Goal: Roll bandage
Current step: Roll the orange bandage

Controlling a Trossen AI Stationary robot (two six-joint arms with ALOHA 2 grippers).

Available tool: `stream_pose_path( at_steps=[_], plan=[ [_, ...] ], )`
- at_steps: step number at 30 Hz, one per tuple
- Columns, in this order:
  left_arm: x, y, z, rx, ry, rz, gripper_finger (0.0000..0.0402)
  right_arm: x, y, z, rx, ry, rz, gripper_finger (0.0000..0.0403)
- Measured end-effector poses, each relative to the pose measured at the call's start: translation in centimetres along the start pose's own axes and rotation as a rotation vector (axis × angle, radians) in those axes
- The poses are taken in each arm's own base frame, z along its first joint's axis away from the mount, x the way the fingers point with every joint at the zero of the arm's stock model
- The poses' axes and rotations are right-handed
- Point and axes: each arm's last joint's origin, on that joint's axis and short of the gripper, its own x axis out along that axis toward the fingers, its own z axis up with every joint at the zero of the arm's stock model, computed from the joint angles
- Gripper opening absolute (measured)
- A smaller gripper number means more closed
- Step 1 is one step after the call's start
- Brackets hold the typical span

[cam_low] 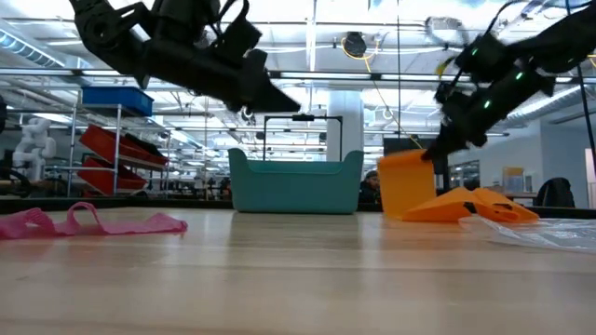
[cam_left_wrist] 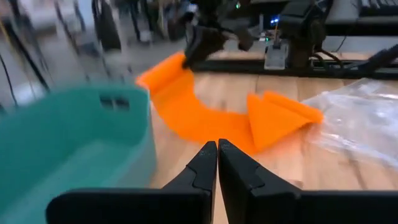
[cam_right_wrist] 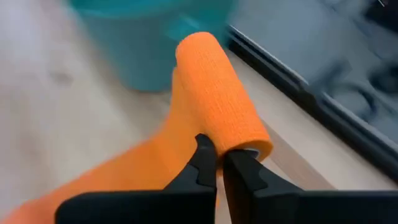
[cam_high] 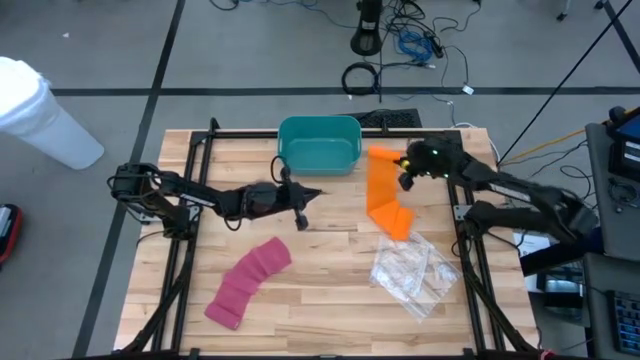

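- My right gripper (cam_right_wrist: 217,163) is pinched on the rolled end of the orange bandage (cam_high: 385,195), at the far right part of the table (cam_high: 330,290) just beside the teal bin (cam_high: 319,143). The fingers are closed narrow on the edge of the roll, which I hold lifted above the wood.
- The rest of that bandage trails toward me as a flat strip and ends in a folded, crumpled heap near the clear plastic wrapper (cam_high: 410,270).
- My left gripper (cam_left_wrist: 217,163) hangs above the middle of the table, fingers pressed together and holding nothing, pointed at the orange strip.
- Risk, as I judge it: my grip is only on the rim of the roll, so a turn of the wrist could let the roll slip out or loosen its layers.
- Risk: the folded heap at the tail may feed in creased, giving a lopsided roll; that would come from winding before the strip is pulled flat.
- Risk: dragging the tail could pull the plastic wrapper along, since the two lie touching or nearly so; I cannot tell which.
- The bin stands close to my right gripper and limits how far I can swing that way.
- A pink bandage (cam_high: 248,281) lies unrolled on the near left part of the table, well apart from the orange one and out of the way.
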Motion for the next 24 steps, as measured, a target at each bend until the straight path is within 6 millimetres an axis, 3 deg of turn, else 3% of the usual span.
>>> stream_pose_path(
  at_steps=[3,11,16,20,24],
  plan=[
    [0.4,0.0,1.3,0.065,-0.042,0.006,0.0022,-2.5,1.2,0.9,-0.045,-0.120,0.125,0.0001],
    [1.4,0.0,5.5,-0.019,-0.173,-0.045,0.0022,-7.7,3.9,1.6,-0.084,-0.349,0.357,0.0000],
    [1.5,-1.1,7.2,0.008,-0.235,-0.152,0.0022,-9.1,5.5,1.3,-0.137,-0.389,0.497,0.0000],
    [1.2,-2.6,7.5,0.143,-0.202,-0.190,0.0022,-9.3,6.9,1.1,-0.123,-0.358,0.607,0.0000],
    [0.8,-3.7,7.7,0.299,-0.231,-0.184,0.0022,-8.9,8.3,1.0,-0.134,-0.330,0.603,0.0000]
  ],
)
